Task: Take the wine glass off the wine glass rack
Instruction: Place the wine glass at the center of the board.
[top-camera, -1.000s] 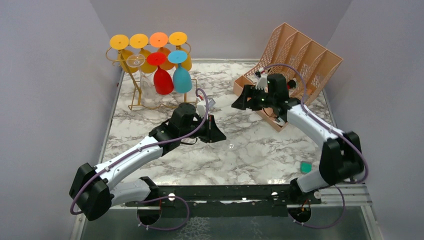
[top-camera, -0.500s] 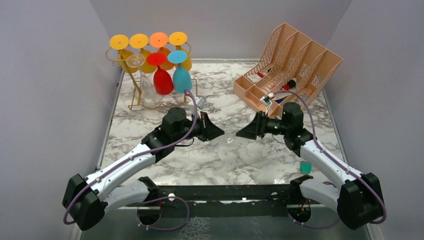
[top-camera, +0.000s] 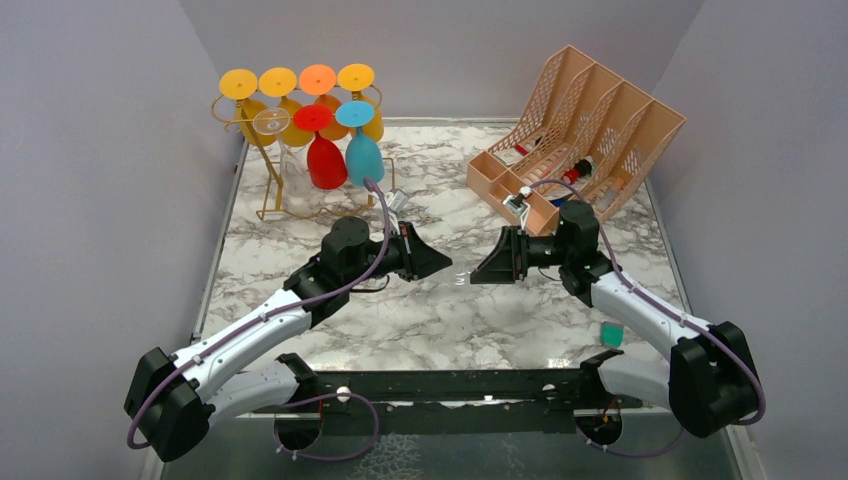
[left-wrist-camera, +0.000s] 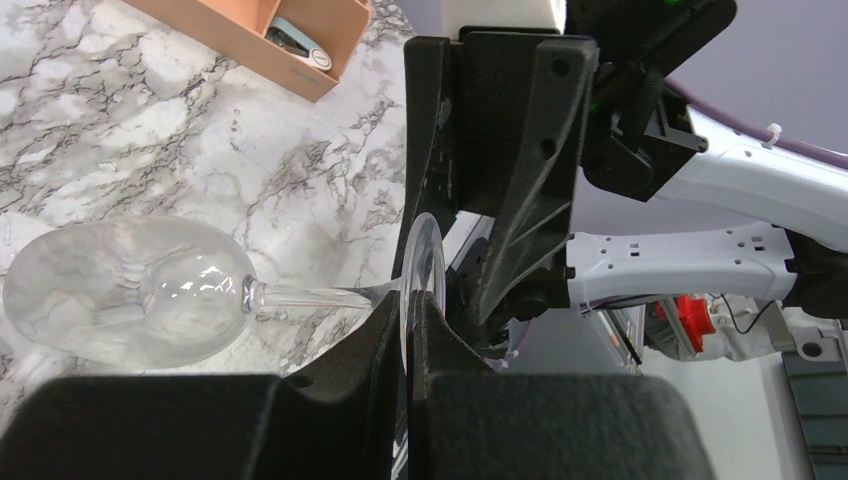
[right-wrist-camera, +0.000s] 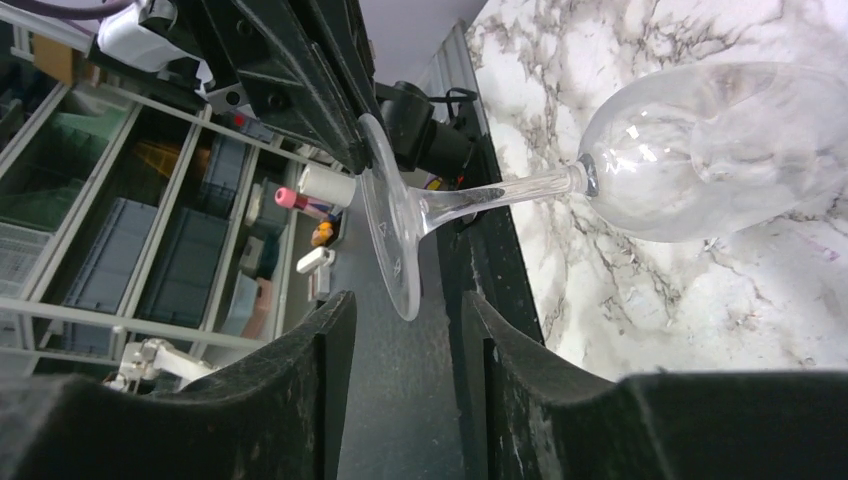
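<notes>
Handover above the tabletop centre, I judge. The left gripper clamps the wine glass by its foot. The right gripper straddles that foot, jaws apart. Next, the right must close squarely.

The left gripper pinches the wine glass foot; facing it tip to tip, the right gripper seems to have its jaws apart.

No text, label, brand, number or sign can be read in any view; the small items in the peach file organizer are too small to tell.
</notes>
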